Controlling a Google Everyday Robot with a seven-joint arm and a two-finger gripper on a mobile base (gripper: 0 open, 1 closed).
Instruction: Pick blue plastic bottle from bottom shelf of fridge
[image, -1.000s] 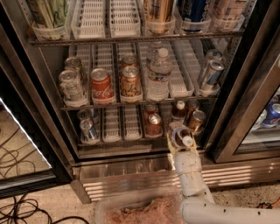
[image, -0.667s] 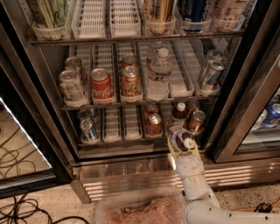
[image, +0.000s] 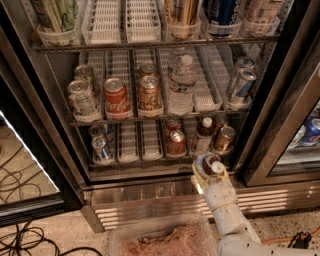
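A brown plastic bottle (image: 204, 136) stands upright on the right side of the bottom shelf (image: 140, 162) of the fridge (image: 150, 195). It has a white cap, a dark neck and a pale label, and stands between two copper cans (image: 176, 141) (image: 224, 138). My gripper (image: 210, 166) is on a white arm that comes up from the lower right. It hovers just in front of the shelf's steel front edge, directly below the bottle and apart from it. It holds the blue plastic bottle.
Silver-blue cans (image: 101, 147) stand at the shelf's left. The rack above holds a clear water bottle (image: 183, 85) and cans, among them a red cola can (image: 116, 97). A clear bin (image: 160, 237) sits in front of the grille. A door frame (image: 280, 125) stands at right, and cables (image: 20, 240) lie at left.
The gripper has shifted slightly down and to the right, a little away from the shelf edge. The brown bottle and cans have not moved.
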